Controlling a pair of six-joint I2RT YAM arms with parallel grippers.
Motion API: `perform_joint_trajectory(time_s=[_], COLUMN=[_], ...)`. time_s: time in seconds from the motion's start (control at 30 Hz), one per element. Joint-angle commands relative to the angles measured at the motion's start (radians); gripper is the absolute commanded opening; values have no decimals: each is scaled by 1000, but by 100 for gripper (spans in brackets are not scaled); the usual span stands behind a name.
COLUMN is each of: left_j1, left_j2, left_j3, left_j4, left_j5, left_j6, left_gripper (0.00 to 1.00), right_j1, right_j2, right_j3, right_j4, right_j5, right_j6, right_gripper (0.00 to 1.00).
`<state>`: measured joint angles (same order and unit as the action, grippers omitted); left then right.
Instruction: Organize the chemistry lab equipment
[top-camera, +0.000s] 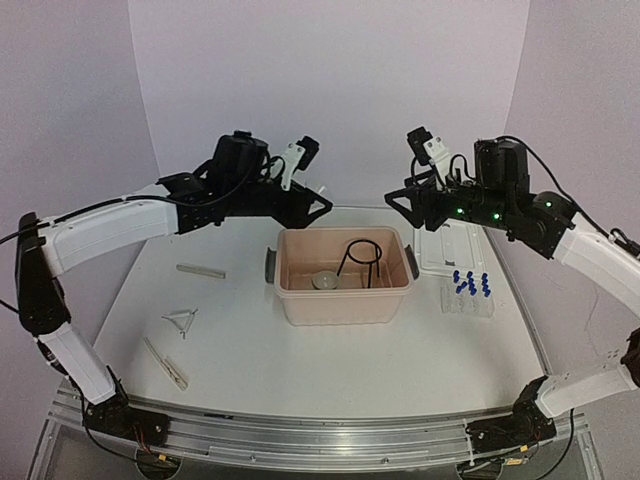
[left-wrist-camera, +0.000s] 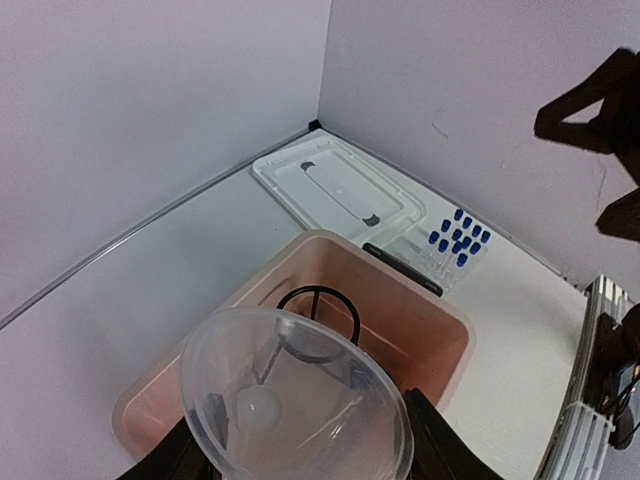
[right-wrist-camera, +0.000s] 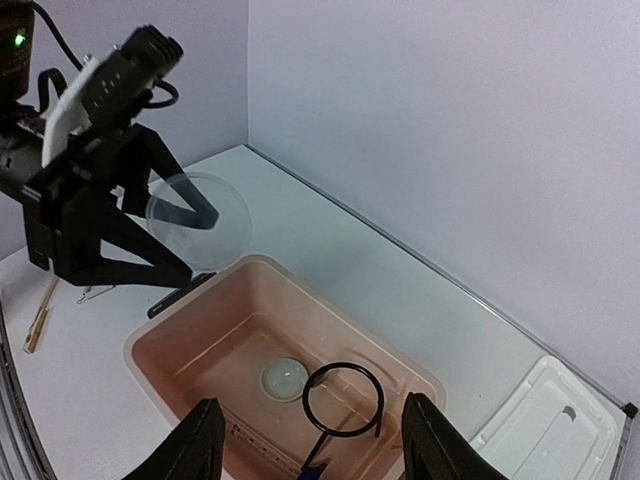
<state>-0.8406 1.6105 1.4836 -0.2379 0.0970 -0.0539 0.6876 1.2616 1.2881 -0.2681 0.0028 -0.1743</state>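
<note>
My left gripper (top-camera: 315, 205) is shut on a clear round dish, holding it tilted above the back left part of the beige tub (top-camera: 345, 300). The black wire ring stand (top-camera: 362, 260) stands inside the tub, beside a round clear disc (top-camera: 323, 281). My right gripper (top-camera: 400, 205) hangs open above the tub's right side, nothing between its fingers (right-wrist-camera: 200, 440). In the right wrist view the dish and the ring stand (right-wrist-camera: 343, 400) show. Blue-capped tubes (top-camera: 470, 285) sit in the clear rack (top-camera: 468, 305) right of the tub.
The white lid (top-camera: 448, 250) lies behind the rack. On the table to the left lie a pale rod (top-camera: 200, 270), a small wire piece (top-camera: 182, 320) and a wooden clamp (top-camera: 165, 362). Walls close off the back and both sides.
</note>
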Motion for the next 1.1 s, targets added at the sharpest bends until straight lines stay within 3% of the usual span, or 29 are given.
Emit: perform_joint_trajectory(time_s=[0.0, 0.2, 0.6, 0.93, 1.07], left_j1=[11, 11, 19, 25, 24], left_j2=[185, 372, 539, 606, 612], left_j3=[152, 285, 327, 360, 369], left_j4=[-83, -156, -189, -199, -209], left_j5=[52, -3, -117, -119, -122], left_j6=[148, 205, 288, 303, 301], left_gripper=[29, 28, 28, 35, 45], right_j1=[-3, -3, -3, -3, -3], right_j2=[-83, -151, -158, -142, -143], right_j3=[-69, -135, -168, -165, -164], right_j4=[79, 90, 93, 93, 93], right_j5=[148, 247, 281, 278, 274], right_j6=[73, 96, 83, 77, 79], right_gripper=[58, 59, 61, 62, 62])
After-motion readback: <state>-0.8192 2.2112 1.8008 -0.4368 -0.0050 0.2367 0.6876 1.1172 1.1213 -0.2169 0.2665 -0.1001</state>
